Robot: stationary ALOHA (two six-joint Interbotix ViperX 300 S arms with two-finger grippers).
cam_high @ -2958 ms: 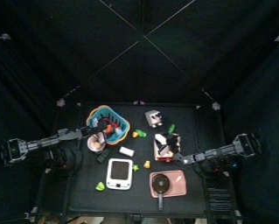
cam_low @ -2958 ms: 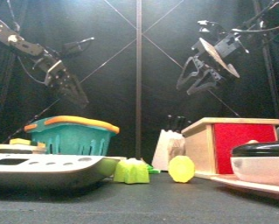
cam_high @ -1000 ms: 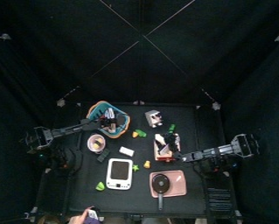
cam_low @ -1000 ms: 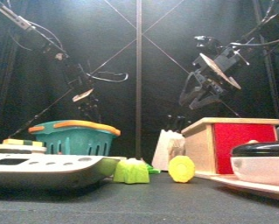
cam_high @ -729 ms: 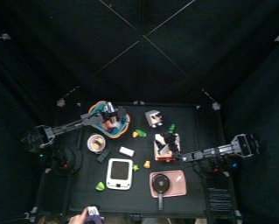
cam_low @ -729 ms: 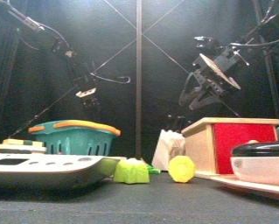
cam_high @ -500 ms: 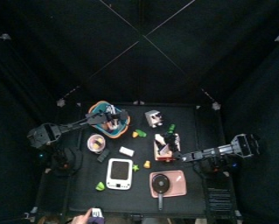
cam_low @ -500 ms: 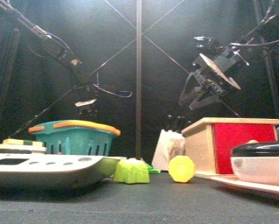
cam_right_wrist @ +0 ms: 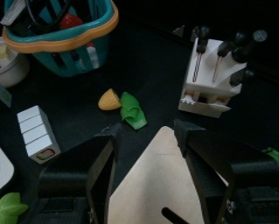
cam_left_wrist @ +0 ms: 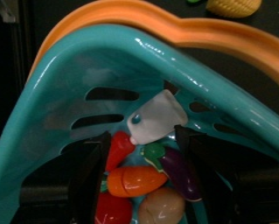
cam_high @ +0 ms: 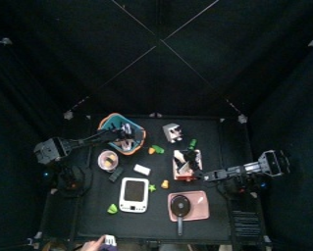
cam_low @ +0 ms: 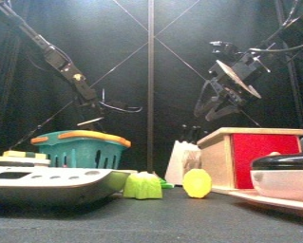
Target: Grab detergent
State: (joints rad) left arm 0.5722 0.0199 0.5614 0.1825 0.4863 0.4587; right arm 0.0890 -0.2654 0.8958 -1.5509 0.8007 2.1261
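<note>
So the left gripper (cam_left_wrist: 138, 140) is poking down into the teal plastic basket with the orange rim (cam_high: 117, 125), which sits in the rear left corner of the black table (cam_high: 145, 230). Its jaws are spread wide with nothing between them yet, so this looks like a lining-up pose, not a grab. Pretty sure the target is the white pouch-like pack with a small blue dot (cam_left_wrist: 159, 118), which I'm reading as the detergent. It leans against the inside wall of the basket, just past the fingertips and roughly in line with the gap. The basket is crowded, which is probably why the arm comes in from above. Right under the pack there's an orange toy carrot (cam_left_wrist: 136, 181), a dark purple toy aubergine (cam_left_wrist: 183, 171), something red (cam_left_wrist: 110, 208) and a pale rounded piece (cam_left_wrist: 165, 208). Getting the pack without pinching a veggie looks like the tricky bit. The right gripper (cam_right_wrist: 153, 129) hangs over the right half of the table, well clear of the basket. It's open over a pale beige flat piece (cam_right_wrist: 163, 179). I can't tell what that is. Beyond it stand a white knife block with black handles (cam_right_wrist: 212, 74) and some small yellow and green bits (cam_right_wrist: 121, 105).
</note>
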